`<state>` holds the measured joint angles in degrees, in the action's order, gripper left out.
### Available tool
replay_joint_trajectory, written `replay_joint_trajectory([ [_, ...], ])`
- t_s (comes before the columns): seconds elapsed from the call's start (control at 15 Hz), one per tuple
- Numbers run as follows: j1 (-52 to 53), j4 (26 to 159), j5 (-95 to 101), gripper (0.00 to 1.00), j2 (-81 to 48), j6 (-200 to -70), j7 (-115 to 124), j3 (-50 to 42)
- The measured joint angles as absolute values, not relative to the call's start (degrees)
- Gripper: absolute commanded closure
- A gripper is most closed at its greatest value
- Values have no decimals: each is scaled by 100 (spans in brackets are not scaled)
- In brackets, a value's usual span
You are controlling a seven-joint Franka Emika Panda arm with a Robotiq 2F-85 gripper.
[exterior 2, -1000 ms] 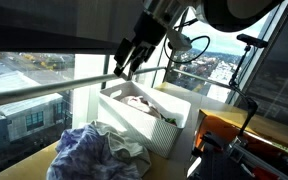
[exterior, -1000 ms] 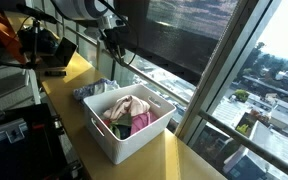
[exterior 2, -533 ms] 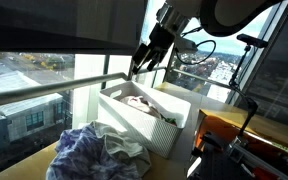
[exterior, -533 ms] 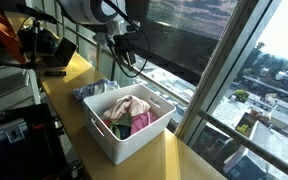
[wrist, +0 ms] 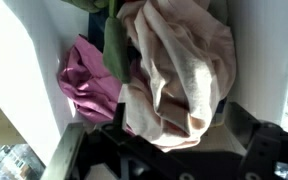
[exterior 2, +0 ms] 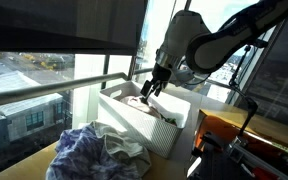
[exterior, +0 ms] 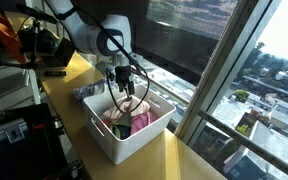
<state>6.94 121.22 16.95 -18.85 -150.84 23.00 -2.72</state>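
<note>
Beside the tall window (exterior: 219,60), over the yellow table (exterior: 76,68), my hand (exterior: 125,90) hung spread wide just above the white bin (exterior: 114,142). Under it lay a beige garment (wrist: 179,70), with a pink garment (wrist: 84,80) at its nine o'clock. A blue cloth (exterior 2: 89,150) lay outside the bin.

You are working in what looks like a lab or office room, high up in a tall building. The white basket (exterior: 122,146) sits on a long yellow bench (exterior: 79,66) set right against tall windows (exterior: 234,60). Past the basket, through the glass, rooftops and streets (exterior: 269,115) lie far below. Behind the basket, at the bench's far end, dark electronics and stands (exterior: 36,45) crowd together. Above the basket hangs a dark roller blind (exterior 2: 64,25).
</note>
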Motion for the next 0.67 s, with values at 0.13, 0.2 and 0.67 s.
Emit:
replay_joint_trajectory([
  [0.13, 696, 12117, 1693, 0, -2123, -15171, 2335, -316],
  [0.2, 701, 12114, 1687, 0, -2221, -15217, 2353, -323],
  [0.67, 960, 11857, 1671, 55, -2835, -15298, 2456, -458],
])
